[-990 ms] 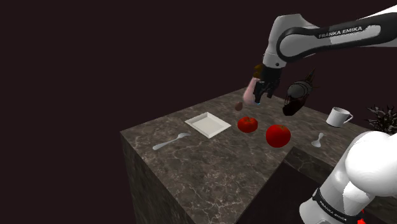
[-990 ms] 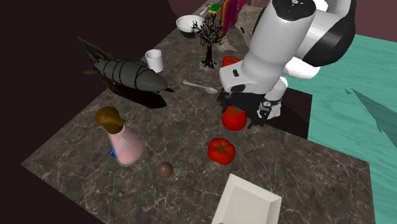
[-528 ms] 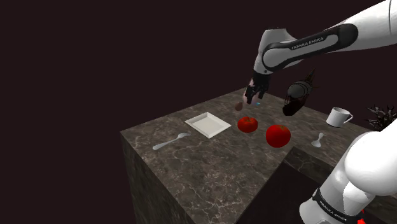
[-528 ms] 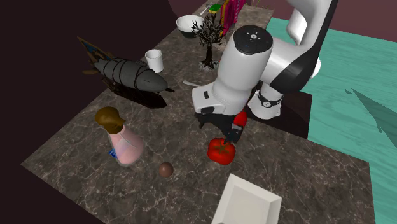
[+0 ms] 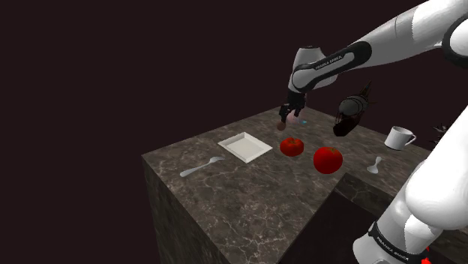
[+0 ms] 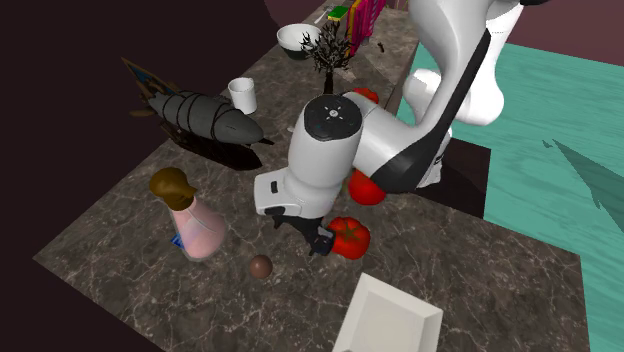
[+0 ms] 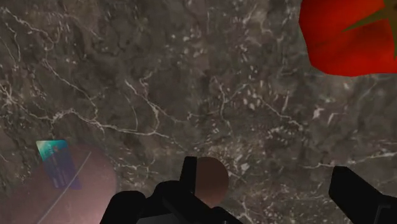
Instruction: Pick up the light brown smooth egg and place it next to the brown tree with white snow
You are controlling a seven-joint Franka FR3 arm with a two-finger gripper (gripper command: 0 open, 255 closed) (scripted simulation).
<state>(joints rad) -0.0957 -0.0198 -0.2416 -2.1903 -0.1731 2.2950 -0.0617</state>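
Now | end effector (image 7: 267,181) spread, poised over egg (image 7: 212,181) | egg not yet gripped, seen resting on tabletop (image 6: 480,270) | lift and placing by tree (image 6: 328,55) left to be done

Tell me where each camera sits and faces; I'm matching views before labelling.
Shoulder view: beside the robot's base, looking down over the counter; the arm reaches left to the gripper.
Second exterior view: high across the counter, facing the arm; its wrist and gripper show near the egg.
Wrist view: on the hand, looking down at the counter; both black fingers show.
Shared: second exterior and wrist views show egg and tomato.
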